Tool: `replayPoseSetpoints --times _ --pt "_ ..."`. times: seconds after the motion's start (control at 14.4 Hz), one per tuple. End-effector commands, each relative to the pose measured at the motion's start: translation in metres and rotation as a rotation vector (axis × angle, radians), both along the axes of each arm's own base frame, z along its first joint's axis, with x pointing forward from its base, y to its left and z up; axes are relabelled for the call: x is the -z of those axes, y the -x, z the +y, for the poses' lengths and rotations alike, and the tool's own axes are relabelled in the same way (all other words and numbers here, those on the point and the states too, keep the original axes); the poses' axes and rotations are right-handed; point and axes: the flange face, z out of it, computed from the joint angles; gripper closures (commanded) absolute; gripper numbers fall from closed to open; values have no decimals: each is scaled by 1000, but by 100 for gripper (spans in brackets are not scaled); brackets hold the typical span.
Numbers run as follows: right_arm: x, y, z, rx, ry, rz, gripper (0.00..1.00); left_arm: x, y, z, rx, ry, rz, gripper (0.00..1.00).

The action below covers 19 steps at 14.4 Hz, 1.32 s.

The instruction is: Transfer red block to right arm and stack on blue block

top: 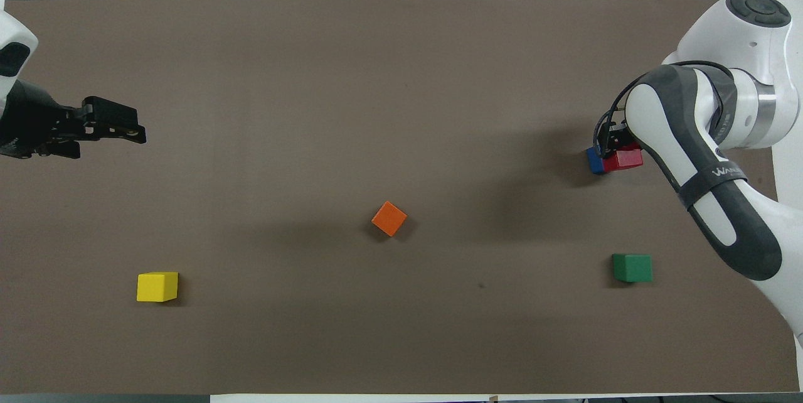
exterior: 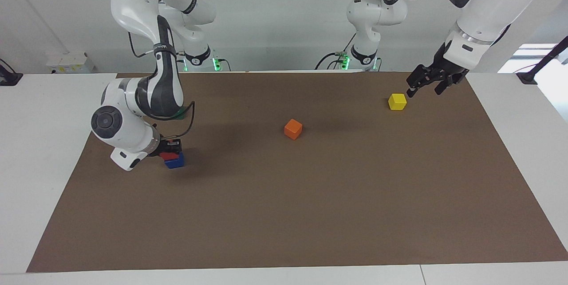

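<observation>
A: Right gripper (exterior: 171, 148) is clamped shut on the red block (exterior: 168, 156), which sits on the blue block (exterior: 175, 161) at the right arm's end of the brown mat (exterior: 310, 214).
B: Seated flush?
A: Can't tell, the red one looks offset toward the arm.
B: Then square it over the blue one before letting go, open slowly, lift straight up so nothing drags.
A: Left gripper (exterior: 425, 84) hangs open and empty high over its own end of the mat, waiting. Orange cube (exterior: 293, 128) is mid-mat, well clear.
</observation>
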Motion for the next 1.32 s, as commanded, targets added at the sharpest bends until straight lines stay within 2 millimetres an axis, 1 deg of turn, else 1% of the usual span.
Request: replayPoseSetpoints --times 0.0,0.21,0.28,0.35,0.49,0.56,0.63,0.9,1.04,1.11,1.25 --pt "15 5 -4 -10 3 -10 58 6 8 1 2 6 27 0" --pt "16 6 -4 -7 3 -7 55 6 8 5 -4 6 27 0" --pt "17 6 -4 -7 4 -9 50 5 8 6 -5 7 25 0" --pt "17 6 -4 -7 4 -9 41 4 7 6 -6 7 19 0" --pt "17 6 -4 -8 3 -9 17 5 7 6 -5 7 24 0" --pt "17 6 -4 -8 3 -9 8 4 8 6 -5 7 22 0" --pt "17 6 -4 -8 3 -9 3 4 8 6 -5 7 22 0" --pt "16 6 -4 -8 3 -9 2 6 8 3 -1 5 25 0" --pt "15 6 -5 -7 3 -10 2 5 7 8 -10 -1 23 0" --pt "13 4 -5 -7 3 -15 2 5 7 15 -13 -31 22 0" --pt "7 3 -6 -2 1 -24 0 6 7 16 -2 -86 21 0"
